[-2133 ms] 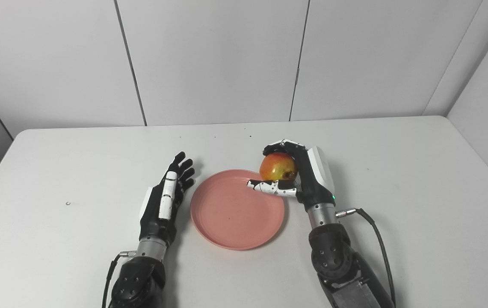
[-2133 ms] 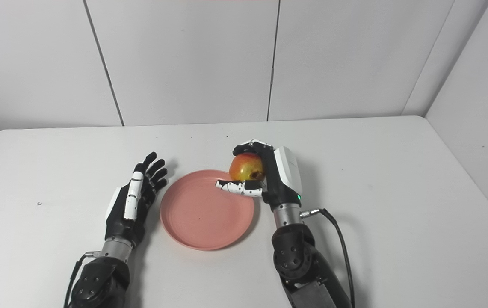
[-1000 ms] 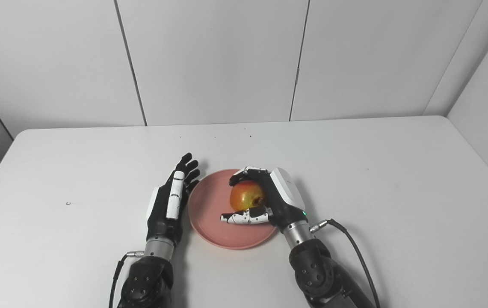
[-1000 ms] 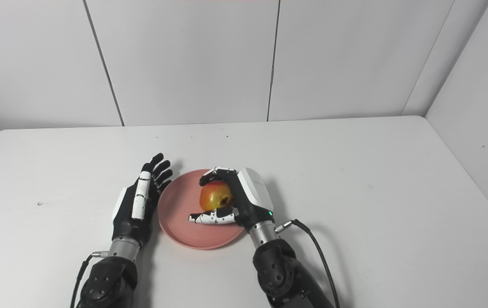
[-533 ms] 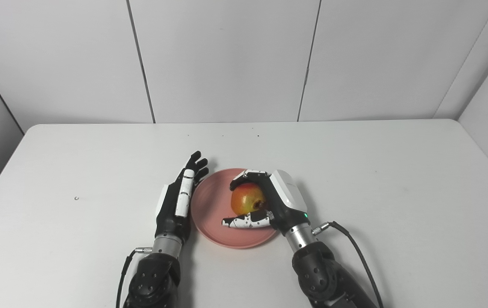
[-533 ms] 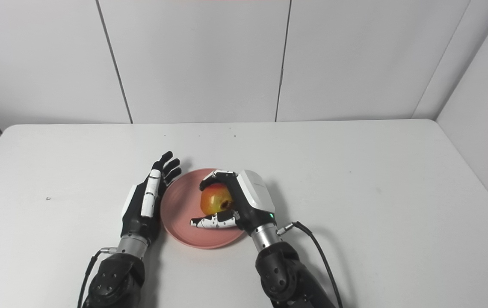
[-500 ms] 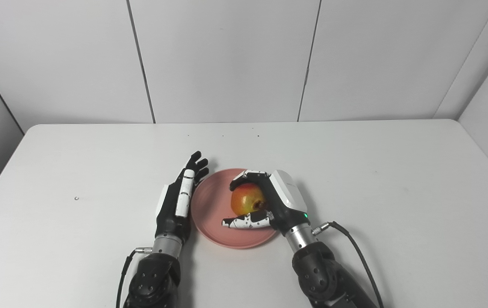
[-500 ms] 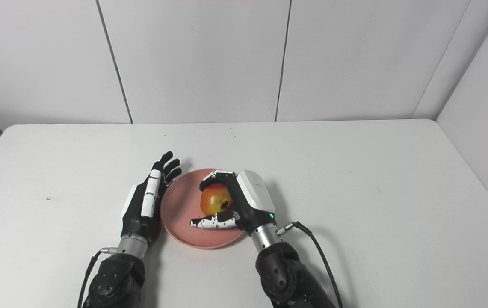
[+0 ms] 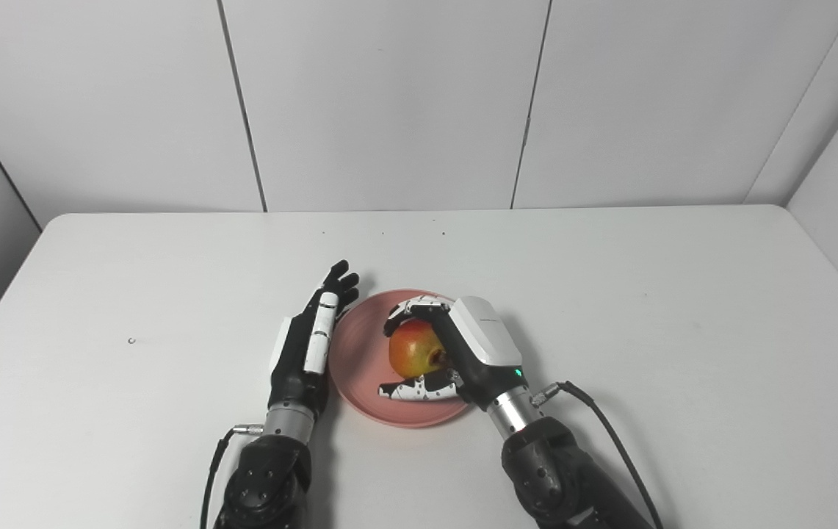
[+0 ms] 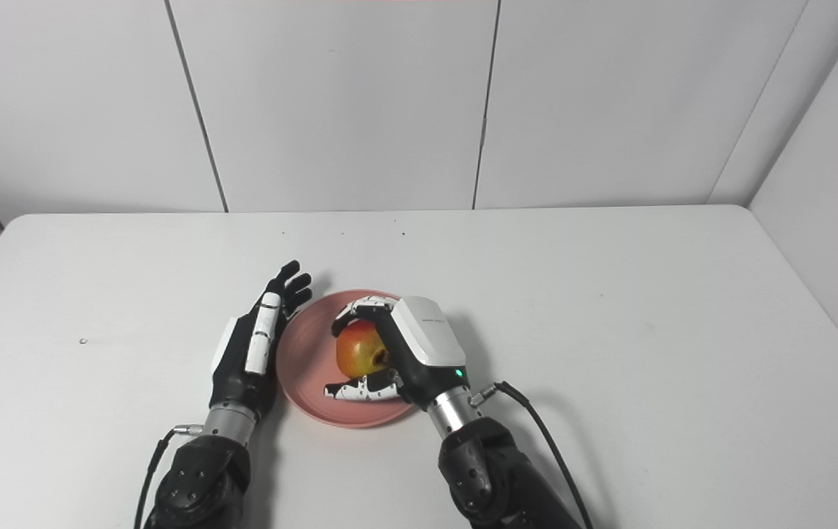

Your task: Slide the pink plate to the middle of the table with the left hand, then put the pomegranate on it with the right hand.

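Observation:
The pink plate (image 9: 363, 360) lies on the white table (image 9: 646, 308) near its middle, towards the front. My right hand (image 9: 455, 353) is shut on the red and yellow pomegranate (image 9: 413, 350) and holds it over the plate, low above its floor. Whether the fruit touches the plate I cannot tell. My left hand (image 9: 306, 345) is open, fingers straight, standing on edge against the plate's left rim. The same scene shows in the right eye view, with the pomegranate (image 10: 357, 351) over the plate (image 10: 305, 367).
White wall panels (image 9: 389, 103) close off the back and both sides of the table. A small dark speck (image 9: 131, 341) lies on the table at the left. A black cable (image 9: 609, 441) trails from my right wrist.
My right hand has carried the pomegranate from beyond the plate's far right rim to over the plate and lowered it. My left hand edged up to the plate's left rim. The camera shifted slightly.

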